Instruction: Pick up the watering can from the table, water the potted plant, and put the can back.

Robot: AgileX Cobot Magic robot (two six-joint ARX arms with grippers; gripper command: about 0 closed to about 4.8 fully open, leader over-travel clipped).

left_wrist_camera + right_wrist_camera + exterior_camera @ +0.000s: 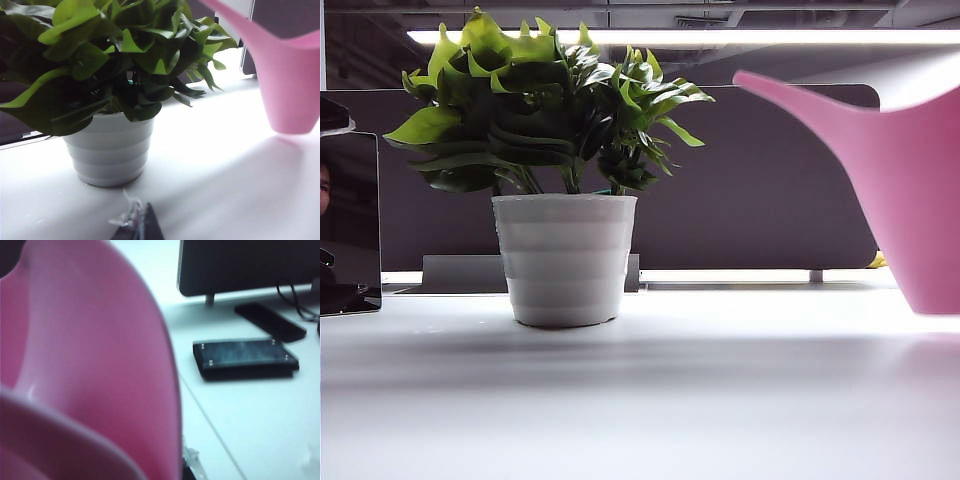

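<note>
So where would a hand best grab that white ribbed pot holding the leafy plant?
Probably the white ribbed pot's bare side wall, coming level from the front: broad green leaves overhang its rim, blocking the top. The left hand sits low before it; the right hand, unseen, is at the pink plastic watering can.

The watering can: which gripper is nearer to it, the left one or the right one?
Right. The right wrist view is about half filled by the watering can, so the right gripper is right at it. The left gripper sits low in front of the potted plant, apart from the can.
</note>
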